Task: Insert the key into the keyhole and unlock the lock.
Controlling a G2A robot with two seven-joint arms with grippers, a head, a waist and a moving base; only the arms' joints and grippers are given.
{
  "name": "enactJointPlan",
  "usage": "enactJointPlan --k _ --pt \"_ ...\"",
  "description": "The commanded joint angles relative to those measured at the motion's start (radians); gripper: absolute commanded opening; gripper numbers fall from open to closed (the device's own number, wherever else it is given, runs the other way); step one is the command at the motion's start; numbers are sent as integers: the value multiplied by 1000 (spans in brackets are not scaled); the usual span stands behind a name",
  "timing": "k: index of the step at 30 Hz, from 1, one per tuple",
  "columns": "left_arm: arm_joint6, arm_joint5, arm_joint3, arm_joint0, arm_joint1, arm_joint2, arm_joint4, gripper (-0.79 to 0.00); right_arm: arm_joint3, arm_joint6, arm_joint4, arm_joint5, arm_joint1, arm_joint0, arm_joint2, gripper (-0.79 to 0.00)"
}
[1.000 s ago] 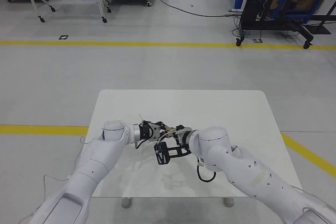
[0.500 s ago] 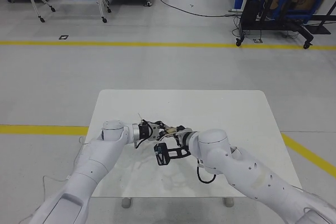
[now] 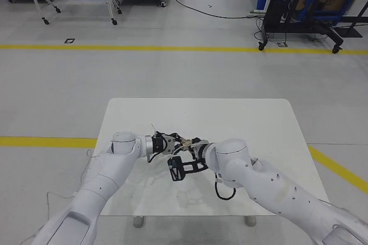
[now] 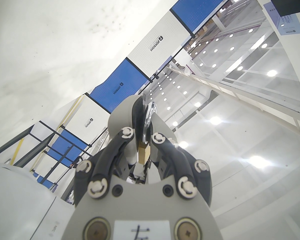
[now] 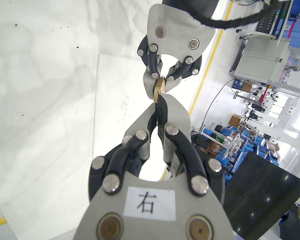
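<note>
Brass lock [image 5: 160,87] up in the air over the bench [image 3: 257,122], clamped in my left end effector [image 4: 144,122], silver shackle [image 4: 150,112] between the fingers. My right end effector [image 5: 158,104] is pinched together, tips touching the lock's body; can't tell what's between its pads

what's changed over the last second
The right arm barely moved. Nothing was taken hold of or let go. The left gripper stays shut on the lock, and the right gripper stays shut with its tips at the lock.
</note>
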State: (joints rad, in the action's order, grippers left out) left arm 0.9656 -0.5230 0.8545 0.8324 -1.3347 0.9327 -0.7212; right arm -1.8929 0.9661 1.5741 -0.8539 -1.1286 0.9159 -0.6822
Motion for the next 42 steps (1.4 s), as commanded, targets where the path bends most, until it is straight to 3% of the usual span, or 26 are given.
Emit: enactJointPlan --k 1,14,15,16,17,25,29,37,40,42 --pt "5 1 -1 -1 0 -1 -2 -785 4 -1 -4 -1 -1 -1 -1 -785" --pt "55 5 -18 -10 -4 -14 -9 -785 34 -16 0 1 -5 -3 -12 -785" --pt "54 5 -21 -11 -4 -14 -10 -785 33 -21 -4 4 -5 -1 -17 -579" --pt "54 7 -22 -12 -5 -14 -11 -785 31 -25 -8 3 -4 1 -23 -323" --pt "53 6 -25 -12 -5 -15 -12 -785 28 -26 -10 2 -3 3 -29 0" --pt "52 7 -38 -17 -8 -16 -26 -785 -20 -75 -30 11 13 44 -106 0" --pt "43 9 -44 -17 -10 -12 -35 -785 -67 -13 31 15 27 79 -149 0" --pt "22 22 -51 -17 -14 -10 -49 -785 -67 -13 31 15 27 79 -149 0" --pt "20 53 -46 -15 -14 -4 -55 -785 -55 -121 -21 54 31 104 -185 0" --pt "21 85 -39 -12 -13 0 -50 -785 -35 -257 -94 81 38 139 -247 0"
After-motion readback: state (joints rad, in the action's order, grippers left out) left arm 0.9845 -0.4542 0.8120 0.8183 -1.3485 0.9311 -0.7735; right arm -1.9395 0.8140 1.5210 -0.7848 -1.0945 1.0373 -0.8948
